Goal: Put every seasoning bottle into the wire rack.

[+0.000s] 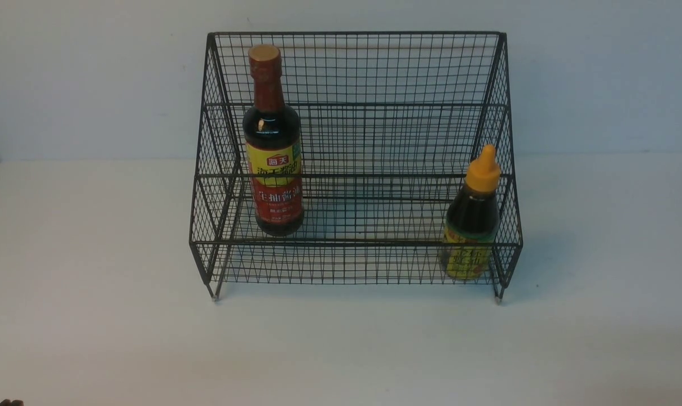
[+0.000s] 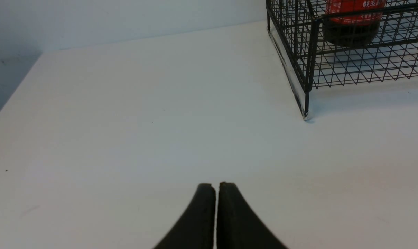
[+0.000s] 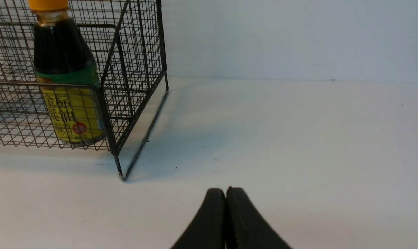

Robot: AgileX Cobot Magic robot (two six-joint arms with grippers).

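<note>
The black wire rack (image 1: 374, 141) stands at the table's middle back. The tall bottle (image 1: 273, 146) with brown-gold cap and yellow-red label stands upright inside it at the left; its base shows in the left wrist view (image 2: 352, 24). The shorter bottle (image 1: 471, 217) with orange-yellow nozzle cap stands upright in the rack's lower front tier at the right, also seen in the right wrist view (image 3: 67, 83). My left gripper (image 2: 217, 185) is shut and empty over bare table, left of the rack (image 2: 309, 62). My right gripper (image 3: 225, 190) is shut and empty, right of the rack (image 3: 136, 69).
The white table (image 1: 341, 349) reaches to a pale wall behind the rack. Its left edge shows in the left wrist view (image 2: 11, 100). A small dark tip of the left arm (image 1: 9, 402) shows at the front view's lower left corner.
</note>
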